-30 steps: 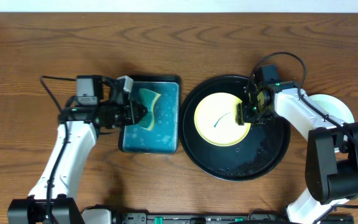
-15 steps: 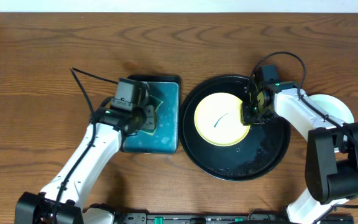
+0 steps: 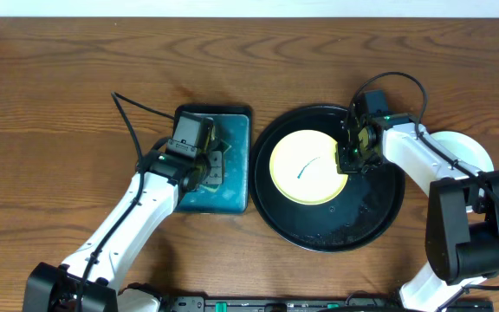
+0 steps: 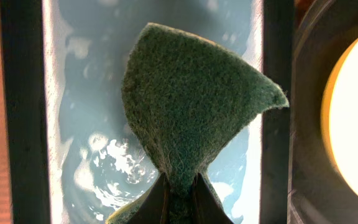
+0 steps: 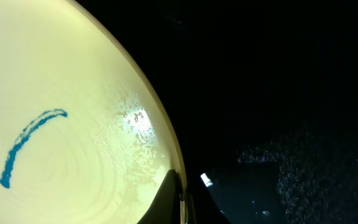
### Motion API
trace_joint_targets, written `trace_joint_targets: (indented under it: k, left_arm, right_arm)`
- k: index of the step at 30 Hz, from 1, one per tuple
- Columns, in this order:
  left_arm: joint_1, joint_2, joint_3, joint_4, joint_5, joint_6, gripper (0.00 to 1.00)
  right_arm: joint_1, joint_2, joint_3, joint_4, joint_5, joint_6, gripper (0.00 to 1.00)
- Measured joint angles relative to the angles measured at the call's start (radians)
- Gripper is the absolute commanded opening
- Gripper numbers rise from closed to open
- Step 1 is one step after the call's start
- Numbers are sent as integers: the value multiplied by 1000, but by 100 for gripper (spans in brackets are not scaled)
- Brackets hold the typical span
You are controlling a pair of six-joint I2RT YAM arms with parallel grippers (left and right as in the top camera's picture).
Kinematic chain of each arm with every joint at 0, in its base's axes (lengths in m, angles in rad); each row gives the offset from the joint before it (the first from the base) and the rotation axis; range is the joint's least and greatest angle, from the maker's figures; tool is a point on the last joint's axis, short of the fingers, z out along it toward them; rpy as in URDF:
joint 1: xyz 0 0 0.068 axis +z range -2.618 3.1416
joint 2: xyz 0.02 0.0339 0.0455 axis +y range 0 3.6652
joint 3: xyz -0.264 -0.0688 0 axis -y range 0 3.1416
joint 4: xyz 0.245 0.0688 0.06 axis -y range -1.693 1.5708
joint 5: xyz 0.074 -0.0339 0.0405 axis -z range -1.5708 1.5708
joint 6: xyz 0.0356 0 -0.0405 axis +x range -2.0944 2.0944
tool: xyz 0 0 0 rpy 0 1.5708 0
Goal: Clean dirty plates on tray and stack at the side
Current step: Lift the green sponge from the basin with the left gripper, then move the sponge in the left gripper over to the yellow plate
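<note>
A pale yellow plate (image 3: 306, 166) with a curved teal smear (image 5: 27, 140) lies in the round black tray (image 3: 327, 243). My right gripper (image 3: 351, 156) is at the plate's right edge, shut on its rim, one finger on the top face (image 5: 169, 193). My left gripper (image 3: 210, 166) hangs over the teal sponge dish (image 3: 232, 198), shut on a folded green sponge (image 4: 191, 106). In the left wrist view the sponge fans out above the pinching fingers (image 4: 157, 202) over soapy water.
A white plate (image 3: 468, 152) lies on the table to the right of the tray, partly under my right arm. The tray floor (image 5: 303, 168) is wet with droplets. The dish's dark rim (image 4: 277, 124) nearly touches the tray.
My right gripper has closed on the yellow plate's rim. My left arm has swung round, carrying the sponge further right over the dish.
</note>
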Motion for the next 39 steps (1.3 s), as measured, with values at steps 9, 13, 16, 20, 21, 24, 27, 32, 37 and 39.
trace_joint_targets:
  k: [9,13,16,20,21,24,27,32,37,39]
  left_arm:
    - [-34,3,87,-92,-114,0,7]
    - [-60,3,100,-80,-184,0,7]
    - [-83,3,100,-73,-218,-8,8]
    - [-114,10,100,-72,-239,-30,7]
    - [-120,18,100,-72,-239,-34,7]
    - [-132,52,100,-68,-206,-33,7]
    - [-135,79,103,-69,-134,-25,8]
    - [-157,92,185,-76,-47,-26,7]
    - [-183,97,285,-65,18,-43,7]
    - [-186,122,322,-64,55,-50,8]
  right_arm:
    - [0,0,0,0,0,0,1]
    - [0,0,0,0,0,0,1]
    - [0,0,0,0,0,0,1]
    - [0,0,0,0,0,0,1]
    - [0,0,0,0,0,0,1]
    - [0,0,0,1,0,0,1]
    - [0,0,0,1,-1,0,1]
    - [0,0,0,1,-1,0,1]
    - [0,0,0,2,-1,0,1]
    - [0,0,0,2,-1,0,1]
